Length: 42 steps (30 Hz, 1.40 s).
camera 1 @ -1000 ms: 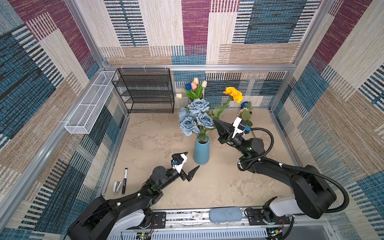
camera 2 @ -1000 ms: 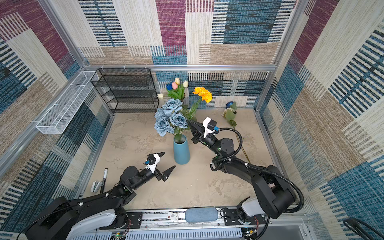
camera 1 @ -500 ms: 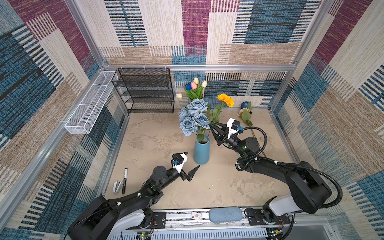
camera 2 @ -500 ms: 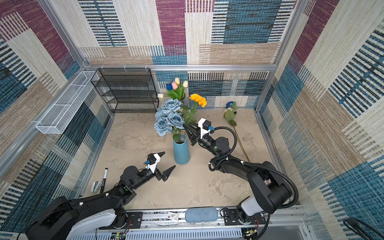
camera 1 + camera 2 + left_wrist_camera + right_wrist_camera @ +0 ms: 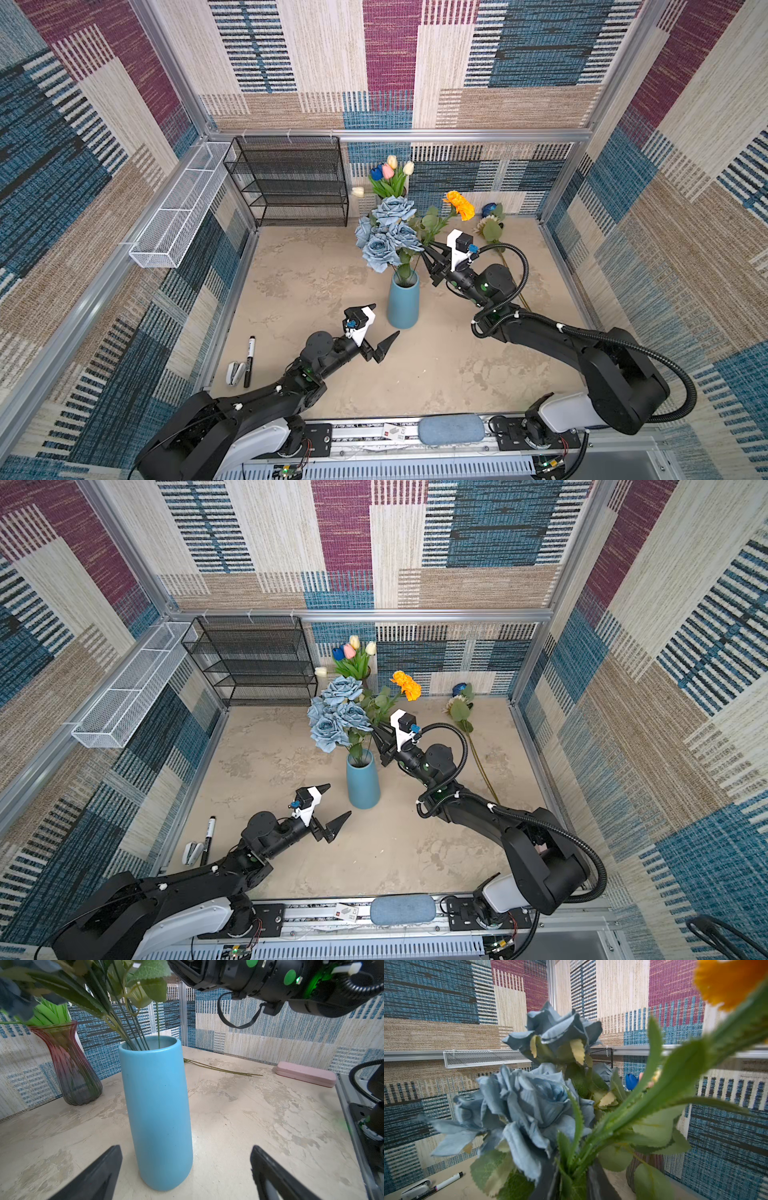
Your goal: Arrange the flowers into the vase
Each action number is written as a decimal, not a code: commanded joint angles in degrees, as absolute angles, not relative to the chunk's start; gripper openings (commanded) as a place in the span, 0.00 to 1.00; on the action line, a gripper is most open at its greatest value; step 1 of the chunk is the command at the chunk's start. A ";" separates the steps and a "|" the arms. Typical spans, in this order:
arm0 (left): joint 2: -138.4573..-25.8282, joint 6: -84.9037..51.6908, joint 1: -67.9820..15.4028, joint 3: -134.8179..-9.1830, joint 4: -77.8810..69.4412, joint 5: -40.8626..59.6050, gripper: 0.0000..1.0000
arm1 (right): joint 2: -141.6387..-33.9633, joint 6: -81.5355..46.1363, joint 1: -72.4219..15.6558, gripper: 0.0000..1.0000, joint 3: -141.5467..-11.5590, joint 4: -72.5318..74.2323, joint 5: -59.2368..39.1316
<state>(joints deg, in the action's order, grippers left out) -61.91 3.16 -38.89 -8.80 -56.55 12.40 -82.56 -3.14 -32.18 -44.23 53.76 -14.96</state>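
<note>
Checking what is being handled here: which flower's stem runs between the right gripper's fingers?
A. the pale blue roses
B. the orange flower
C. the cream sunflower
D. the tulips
B: in the right wrist view the green stem leading up to the orange flower passes between the fingers of the right gripper.

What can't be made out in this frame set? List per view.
- Whether the right pincer grips the stem of the orange bloom: leaves fill the gap in the right wrist view, and the tips are too small in both top views.
- Which stem in the blue vase is the bloom's: the left wrist view's edge cuts the tops off.
- The sunflower face: its own leaf covers it in both top views.
</note>
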 commanded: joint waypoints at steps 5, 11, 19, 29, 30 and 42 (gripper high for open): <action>-62.13 4.04 -38.94 -9.39 -57.13 12.55 0.99 | -81.44 5.11 -32.34 0.15 -52.78 35.11 -13.26; -62.40 3.96 -38.93 -9.40 -57.49 12.66 0.99 | -80.30 9.23 -32.34 0.14 -58.37 22.86 -16.37; -62.38 3.70 -38.94 -9.32 -57.65 12.74 0.99 | -79.52 10.20 -32.34 0.27 -58.77 17.94 -18.28; -62.31 3.69 -38.94 -9.32 -57.57 12.74 0.99 | -77.34 9.79 -32.34 0.54 -58.45 15.07 -15.06; -62.31 3.69 -38.94 -9.32 -57.60 12.83 0.99 | -76.80 9.91 -32.30 0.56 -58.40 14.45 -14.86; -62.20 3.43 -38.98 -9.23 -57.71 12.91 0.99 | -63.29 10.24 -32.34 0.70 -52.35 13.62 -4.16</action>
<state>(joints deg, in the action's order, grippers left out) -62.08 3.16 -38.89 -9.10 -56.55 12.43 -65.87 10.50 -32.25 -54.19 11.42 -8.40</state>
